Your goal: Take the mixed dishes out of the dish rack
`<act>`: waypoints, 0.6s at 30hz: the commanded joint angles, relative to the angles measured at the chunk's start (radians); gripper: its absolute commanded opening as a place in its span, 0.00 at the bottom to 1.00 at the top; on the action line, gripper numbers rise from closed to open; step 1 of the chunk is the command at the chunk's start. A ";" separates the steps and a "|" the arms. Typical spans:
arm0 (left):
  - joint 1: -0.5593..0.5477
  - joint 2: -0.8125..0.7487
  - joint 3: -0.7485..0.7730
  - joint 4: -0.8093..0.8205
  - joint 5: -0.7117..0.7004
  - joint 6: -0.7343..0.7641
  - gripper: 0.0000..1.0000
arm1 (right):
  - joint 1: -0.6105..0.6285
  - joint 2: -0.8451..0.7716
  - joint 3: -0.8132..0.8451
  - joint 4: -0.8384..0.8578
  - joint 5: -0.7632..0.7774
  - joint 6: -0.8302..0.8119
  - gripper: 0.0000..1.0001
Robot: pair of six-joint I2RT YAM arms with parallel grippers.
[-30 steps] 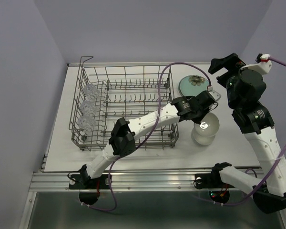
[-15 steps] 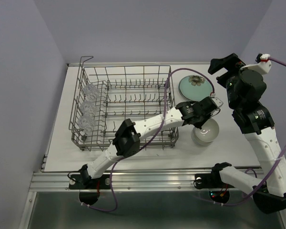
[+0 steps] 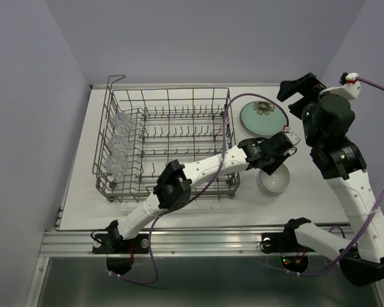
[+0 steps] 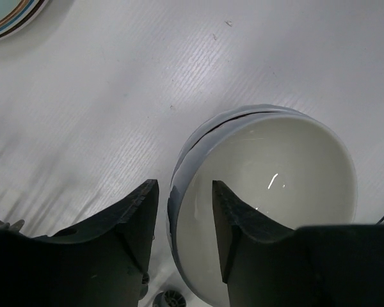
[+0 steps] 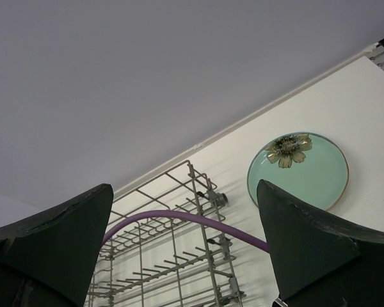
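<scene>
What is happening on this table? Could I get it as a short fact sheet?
dish rack: clear glasses in its left side
green plate: flat on the table, right of the rack
white bowls: stacked, in front of the plate
left gripper: open, fingers straddling the top bowl rim
right gripper: open, raised, holding nothing

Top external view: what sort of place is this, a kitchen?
Probably a lab test cell, not a kitchen: plain lilac walls, a white table, the dish rack standing on it.
</scene>
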 commanded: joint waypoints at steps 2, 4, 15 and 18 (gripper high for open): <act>-0.014 -0.043 0.058 0.034 -0.005 0.008 0.58 | -0.002 -0.013 0.002 0.033 -0.007 -0.020 1.00; -0.014 -0.046 0.058 0.036 -0.005 0.008 0.63 | -0.002 -0.015 0.002 0.035 -0.012 -0.020 1.00; -0.016 -0.133 0.087 0.059 0.021 0.008 0.95 | -0.002 -0.012 0.002 0.036 -0.050 -0.021 1.00; -0.016 -0.166 0.100 0.065 0.031 0.005 0.99 | -0.002 -0.009 0.010 0.036 -0.073 -0.026 1.00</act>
